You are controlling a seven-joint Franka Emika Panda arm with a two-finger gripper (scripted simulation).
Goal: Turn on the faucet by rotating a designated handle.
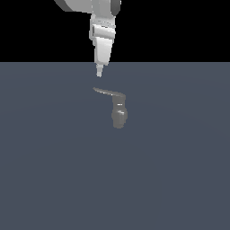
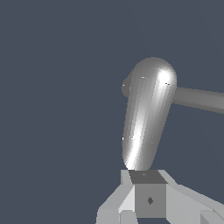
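1. The pincer (image 1: 99, 72) hangs from the white arm (image 1: 103, 42) just above the free tip of the handle (image 1: 108, 93); in the exterior view its fingers run together into one narrow point with nothing between them, so it looks closed and empty, though in the wrist view the fingers (image 2: 148, 197) show only as a grey block, which neither confirms nor denies this.

2. A small gap separates the pincer tip from the handle; they are near but apart.

3. The handle is a thin, slightly curved lever reaching from the top of the faucet (image 1: 119, 114) toward the exterior view's left; the faucet's stubby rounded body stands on the plain grey table (image 1: 179, 179), below the pincer and toward the exterior view's right.

4. In the wrist view the handle fills the middle, with a bar (image 2: 199, 99) running off from its top to the frame's edge.

5. Risks, as I judge them: the lever is thin and smooth, so a push placed at its very tip could slide off its end; the cause would be too little overlap.

6. Descending straight onto the lever would press it down rather than turn it; the push needs to come sideways.

7. Contact too close to the body would give poor leverage and might stall the rotation.
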